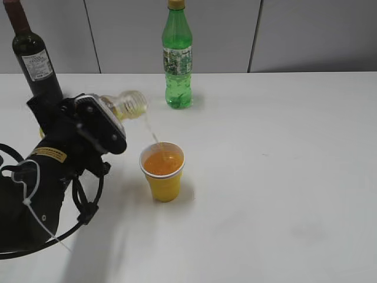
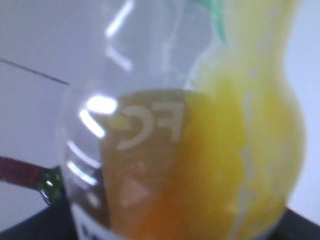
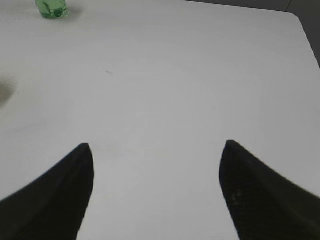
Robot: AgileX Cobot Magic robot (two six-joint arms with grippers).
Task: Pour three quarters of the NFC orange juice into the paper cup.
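Note:
My left gripper (image 1: 100, 118) is shut on the NFC orange juice bottle (image 1: 126, 105) and holds it tipped on its side, mouth to the right. A thin stream of juice runs from its mouth into the yellow paper cup (image 1: 163, 184), which stands upright and holds orange juice near its rim. In the left wrist view the bottle (image 2: 200, 150) fills the frame, blurred, with orange liquid inside; the jaw tips show dark at the bottom corners. My right gripper (image 3: 156, 150) is open and empty over bare table; it is out of the exterior view.
A tall green soda bottle (image 1: 177, 59) stands behind the cup; its base shows in the right wrist view (image 3: 51, 8). A dark wine bottle (image 1: 35, 59) stands at the far left behind my left arm. The white table (image 1: 283, 177) stretches to the right.

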